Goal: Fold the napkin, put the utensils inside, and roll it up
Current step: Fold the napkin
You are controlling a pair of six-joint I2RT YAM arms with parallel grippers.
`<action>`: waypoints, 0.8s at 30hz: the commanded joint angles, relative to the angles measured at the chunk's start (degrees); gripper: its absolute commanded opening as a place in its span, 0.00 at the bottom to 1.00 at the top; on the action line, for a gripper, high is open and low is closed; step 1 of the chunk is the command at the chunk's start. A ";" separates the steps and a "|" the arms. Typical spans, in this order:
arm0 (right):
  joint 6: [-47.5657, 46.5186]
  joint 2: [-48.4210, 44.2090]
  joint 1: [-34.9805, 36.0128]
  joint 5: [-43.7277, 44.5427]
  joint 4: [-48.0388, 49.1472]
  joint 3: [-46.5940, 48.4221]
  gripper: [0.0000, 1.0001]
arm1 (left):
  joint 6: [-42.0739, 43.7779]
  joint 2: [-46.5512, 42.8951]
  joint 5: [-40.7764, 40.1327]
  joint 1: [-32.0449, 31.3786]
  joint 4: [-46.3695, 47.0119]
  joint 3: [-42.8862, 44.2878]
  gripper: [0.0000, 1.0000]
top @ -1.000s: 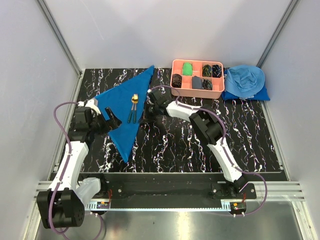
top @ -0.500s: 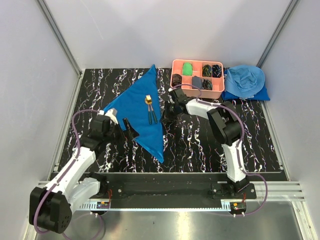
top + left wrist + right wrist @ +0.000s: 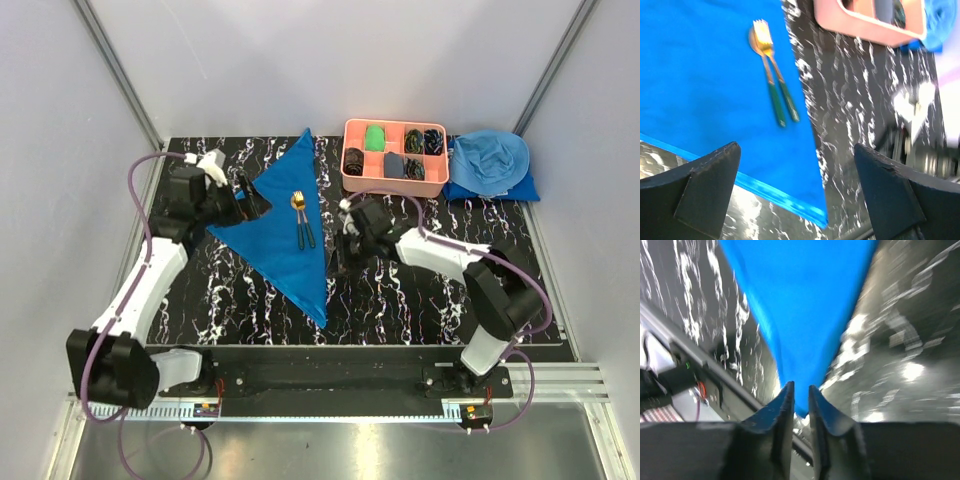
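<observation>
The royal-blue napkin (image 3: 285, 225) lies folded into a triangle on the black marbled table, one corner pointing to the near edge. The gold-headed fork and spoon (image 3: 301, 222) lie side by side on it near its right edge, heads to the back; they also show in the left wrist view (image 3: 772, 75) on the napkin (image 3: 710, 75). My left gripper (image 3: 252, 200) is open and empty over the napkin's left side (image 3: 795, 147). My right gripper (image 3: 341, 255) is beside the napkin's right edge, its fingers nearly together with nothing between them (image 3: 800, 386); the napkin's near corner (image 3: 800, 305) lies beyond.
A pink compartment tray (image 3: 395, 188) with small dark and green items stands at the back right, also in the left wrist view (image 3: 860, 27). A sky-blue heap of cloth (image 3: 490, 160) lies to its right. The metal rail (image 3: 330, 365) runs along the near edge.
The napkin with the utensils slid to the right. My left gripper moved back to the napkin's left corner. My right gripper moved nearer along the right edge.
</observation>
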 commanded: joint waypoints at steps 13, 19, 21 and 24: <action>8.70 4.94 10.23 -1.58 9.25 -4.79 0.14 | 6.95 1.23 0.86 7.65 -0.81 -0.34 0.99; 9.40 8.19 12.34 -1.41 9.33 -4.35 0.13 | 6.42 1.14 2.00 8.00 -0.28 -1.13 0.99; 9.49 8.81 13.13 -1.32 9.25 -4.35 0.13 | 6.16 0.97 2.27 8.09 -0.11 -1.22 0.99; 9.40 8.99 13.83 -0.79 8.81 -4.35 0.13 | 5.90 1.14 2.62 8.00 0.07 -1.39 0.99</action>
